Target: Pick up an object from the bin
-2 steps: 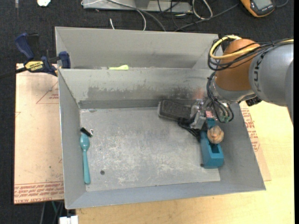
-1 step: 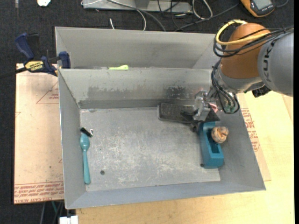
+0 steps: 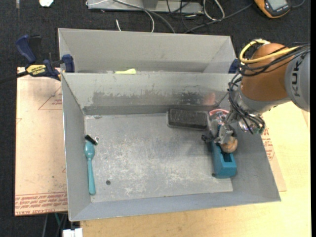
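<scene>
Position: my gripper [image 3: 223,135] is low in the right part of the bin [image 3: 148,184], at the upper end of a blue block [image 3: 224,166] that lies lengthwise near the right wall. I cannot tell whether the gripper is spread or pressed together.

A small tan round thing [image 3: 229,144] sits at the gripper's tip, right at the block's upper end. I cannot tell whether it is loose. A dark grey oblong pad [image 3: 186,118] lies just to the left, at the foot of the back slope. A teal spoon [image 3: 90,164] lies well apart at the left.

Assessment: the blue block is the likely pick.

Recommendation: centre across its narrow width, stay clear of the pad and the right wall, descend straight, close firmly, and lift vertically so the long body does not swing.
</scene>
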Robot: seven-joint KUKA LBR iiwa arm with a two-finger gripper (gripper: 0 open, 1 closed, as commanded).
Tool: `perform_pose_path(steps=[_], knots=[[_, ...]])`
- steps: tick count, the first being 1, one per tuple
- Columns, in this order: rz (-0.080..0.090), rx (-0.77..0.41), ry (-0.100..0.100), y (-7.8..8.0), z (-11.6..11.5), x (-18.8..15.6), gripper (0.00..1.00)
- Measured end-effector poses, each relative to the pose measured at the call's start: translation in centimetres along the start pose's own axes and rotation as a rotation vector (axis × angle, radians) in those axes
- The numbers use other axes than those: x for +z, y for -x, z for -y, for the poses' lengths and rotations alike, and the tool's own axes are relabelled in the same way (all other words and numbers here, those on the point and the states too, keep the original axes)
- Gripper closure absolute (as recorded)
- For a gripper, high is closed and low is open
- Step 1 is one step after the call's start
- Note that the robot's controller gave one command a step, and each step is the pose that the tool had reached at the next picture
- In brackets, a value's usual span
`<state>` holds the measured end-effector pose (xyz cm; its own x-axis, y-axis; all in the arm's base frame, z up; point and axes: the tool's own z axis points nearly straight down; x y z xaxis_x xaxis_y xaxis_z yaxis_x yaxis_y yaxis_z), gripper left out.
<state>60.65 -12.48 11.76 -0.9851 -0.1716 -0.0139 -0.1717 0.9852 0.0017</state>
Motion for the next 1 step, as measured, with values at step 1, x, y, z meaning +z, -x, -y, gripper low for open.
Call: perform_pose_path(steps=[1], knots=[[-0.002, -0.107, 0.002, 0.62, -0.05, -5.07, 1.0]])
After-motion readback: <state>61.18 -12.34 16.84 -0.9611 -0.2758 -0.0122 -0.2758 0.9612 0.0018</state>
